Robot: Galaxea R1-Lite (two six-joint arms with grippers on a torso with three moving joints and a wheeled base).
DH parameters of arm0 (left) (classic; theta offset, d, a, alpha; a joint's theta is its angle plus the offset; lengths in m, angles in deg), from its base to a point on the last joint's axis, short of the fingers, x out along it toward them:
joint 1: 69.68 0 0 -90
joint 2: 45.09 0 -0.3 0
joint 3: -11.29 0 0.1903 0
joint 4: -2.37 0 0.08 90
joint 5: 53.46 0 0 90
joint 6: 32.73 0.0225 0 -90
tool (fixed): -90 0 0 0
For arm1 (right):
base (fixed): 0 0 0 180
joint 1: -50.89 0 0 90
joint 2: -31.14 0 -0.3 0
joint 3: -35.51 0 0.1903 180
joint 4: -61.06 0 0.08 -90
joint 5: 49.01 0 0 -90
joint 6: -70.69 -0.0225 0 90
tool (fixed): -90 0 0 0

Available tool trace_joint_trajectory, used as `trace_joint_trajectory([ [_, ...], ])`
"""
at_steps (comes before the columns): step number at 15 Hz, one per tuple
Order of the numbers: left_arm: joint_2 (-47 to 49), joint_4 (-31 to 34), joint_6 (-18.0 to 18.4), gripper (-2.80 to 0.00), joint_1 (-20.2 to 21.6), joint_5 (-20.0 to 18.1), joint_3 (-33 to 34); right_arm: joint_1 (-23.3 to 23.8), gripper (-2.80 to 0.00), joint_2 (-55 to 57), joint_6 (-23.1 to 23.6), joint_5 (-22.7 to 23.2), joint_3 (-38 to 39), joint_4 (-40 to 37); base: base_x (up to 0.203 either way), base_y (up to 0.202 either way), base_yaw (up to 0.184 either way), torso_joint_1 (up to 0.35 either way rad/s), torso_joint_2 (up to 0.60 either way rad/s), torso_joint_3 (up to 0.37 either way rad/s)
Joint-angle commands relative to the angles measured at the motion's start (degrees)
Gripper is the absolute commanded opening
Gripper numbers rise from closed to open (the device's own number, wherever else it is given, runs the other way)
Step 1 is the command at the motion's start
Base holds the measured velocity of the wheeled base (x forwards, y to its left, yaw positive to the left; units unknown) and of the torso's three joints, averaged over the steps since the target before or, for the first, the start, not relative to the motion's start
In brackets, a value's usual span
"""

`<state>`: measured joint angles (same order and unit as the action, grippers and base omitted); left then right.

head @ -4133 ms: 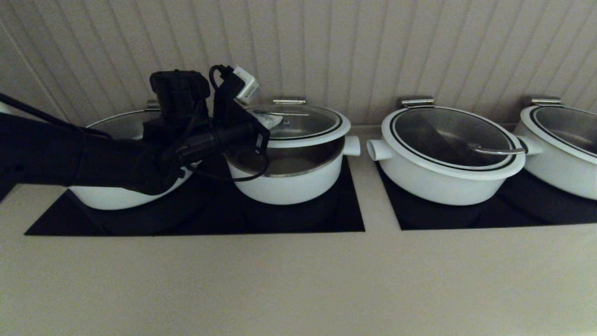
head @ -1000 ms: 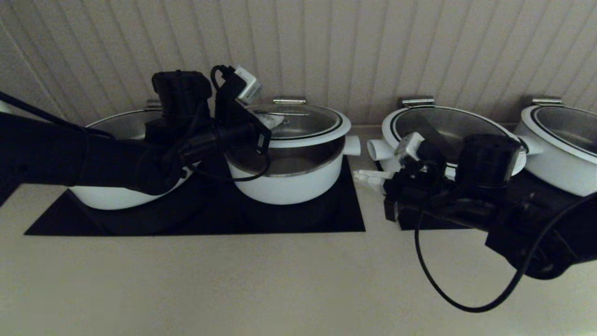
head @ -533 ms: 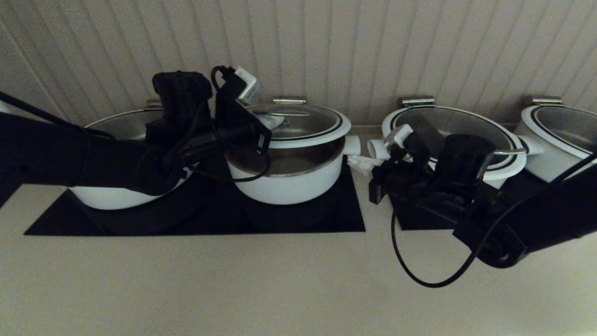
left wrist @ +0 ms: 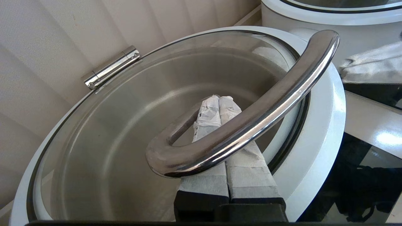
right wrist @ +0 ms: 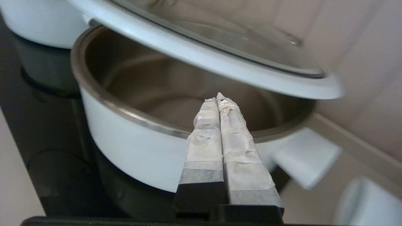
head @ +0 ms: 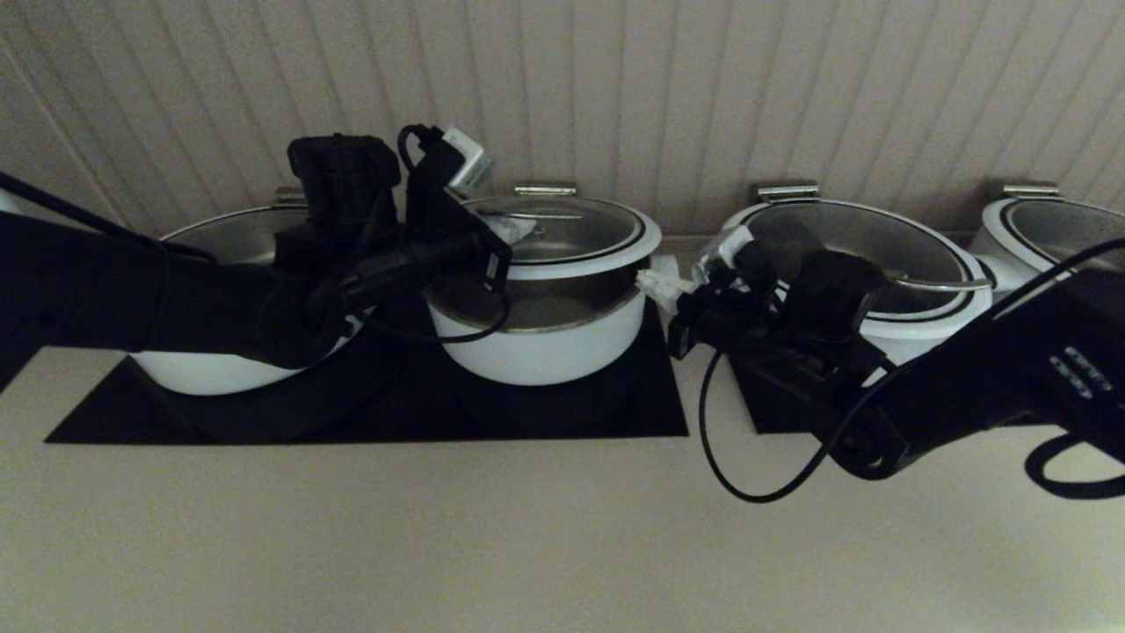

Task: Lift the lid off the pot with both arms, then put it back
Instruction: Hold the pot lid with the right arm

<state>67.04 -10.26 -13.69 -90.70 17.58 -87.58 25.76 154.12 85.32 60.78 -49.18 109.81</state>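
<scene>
The lid (head: 562, 233) is already raised off the pot (head: 540, 338), hooked on the closed left end effector (left wrist: 216, 108); the closed right end effector (head: 655, 286) nears the pot's rim, replacement pending.

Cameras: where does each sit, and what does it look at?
Head view: on the robot's head, looking down; left gripper at round white-rimmed glass lid, right gripper beside white round pot.
Left wrist view: behind left fingers, tucked under lid's curved steel handle.
Right wrist view: behind right fingers, facing pot's rim.
All three share the lid.
</scene>
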Motion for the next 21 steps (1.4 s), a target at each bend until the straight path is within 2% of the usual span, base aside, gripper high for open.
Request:
trace_joint_trajectory([
  [1,0.11,-0.21,0.12,-2.80,0.02,-0.12,0.17,-0.70,-2.80,2.70,0.14,0.07,-0.81,0.65,0.000,0.000,0.000,0.000,0.00,0.000],
  [4,0.11,-0.21,0.12,-2.80,0.02,-0.12,0.17,-0.80,-2.80,4.36,0.14,-0.08,-3.67,0.65,0.000,0.000,0.000,0.000,0.00,0.000],
  [9,0.02,-0.21,0.12,-2.80,0.02,-0.12,0.26,-0.81,-2.80,8.33,0.22,-3.81,-11.39,0.18,0.000,0.000,0.000,0.000,0.00,0.000],
  [21,-0.80,0.33,0.43,-2.80,0.02,-0.20,0.32,-0.80,-2.80,10.71,0.22,-3.97,-21.99,-5.27,0.000,0.000,0.000,0.000,0.00,0.000],
])
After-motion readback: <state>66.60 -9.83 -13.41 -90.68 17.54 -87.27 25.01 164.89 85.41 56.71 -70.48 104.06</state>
